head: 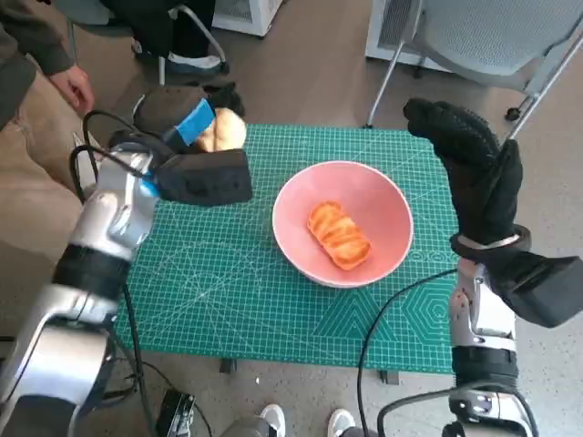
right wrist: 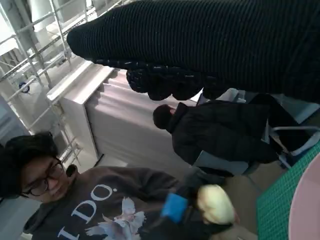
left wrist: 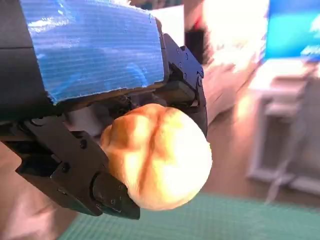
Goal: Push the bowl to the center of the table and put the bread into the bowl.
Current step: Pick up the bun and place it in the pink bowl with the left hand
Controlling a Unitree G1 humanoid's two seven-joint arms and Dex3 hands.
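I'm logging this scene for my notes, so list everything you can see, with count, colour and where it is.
Bowl: one, pink, near the middle of the mat.
Bread in bowl: one, orange-brown, lying inside the bowl.
Roll: one, pale golden, held in the left hand over the mat's far left corner.
Mat: one, green with a grid, covering the table.
Chair: one, grey, beyond the table's far right.
People: one at the far left, one seated in black.
Left hand: black with blue tape, holds the roll.
Right hand: black glove, raised at the table's right edge, holds nothing.
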